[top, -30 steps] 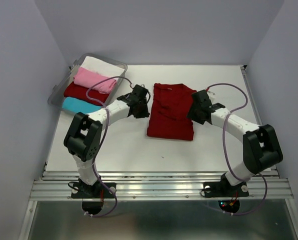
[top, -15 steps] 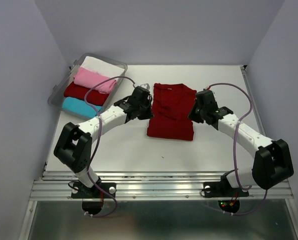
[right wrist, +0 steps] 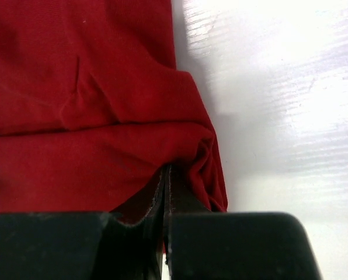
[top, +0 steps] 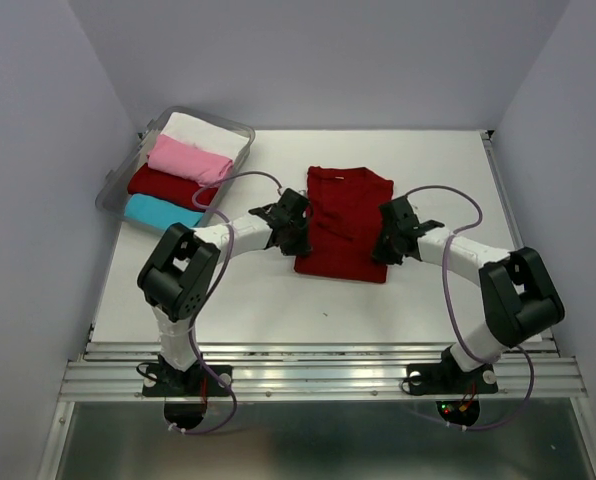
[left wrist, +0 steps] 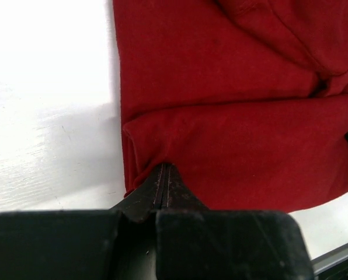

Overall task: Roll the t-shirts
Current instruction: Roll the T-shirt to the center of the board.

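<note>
1. Left arm (top: 228,233): its base is at the near edge of the white surface (top: 238,300), left of the middle. The white forearm reaches in toward the centre. The wrist is low at the near-left corner of the large dark red cotton t-shirt (top: 346,215).
2. Left jaws: pressed fully together, no gap visible. The tips sit in a pucker of the shirt's near hem with fabric pinched between them, as the left wrist view shows.
3. Right arm (top: 460,257): roughly a mirror of the left. Its base is at the near edge, right of the middle. The forearm angles in toward the centre, with the wrist low at the shirt's near-right corner.
4. Right jaws: also clamped tight, holding a bunched fold of the near hem at the shirt's right edge.
5. Shirt: folded into a narrow rectangle with the collar toward the far edge. It lies about mid-surface, slightly right of centre. It is flat except at the near end, where the cloth is gathered into a band running across between the two sets of jaws.
6. Clear plastic rectangular tub (top: 113,190): at the far-left corner, skewed to the surface edges and well apart from the shirt.
7. Tub contents, far to near, each touching the next:
   - folded white t-shirt (top: 203,130)
   - folded pink t-shirt (top: 186,160)
   - folded smaller dark red t-shirt (top: 166,186)
   - folded cyan t-shirt (top: 158,210)
</note>
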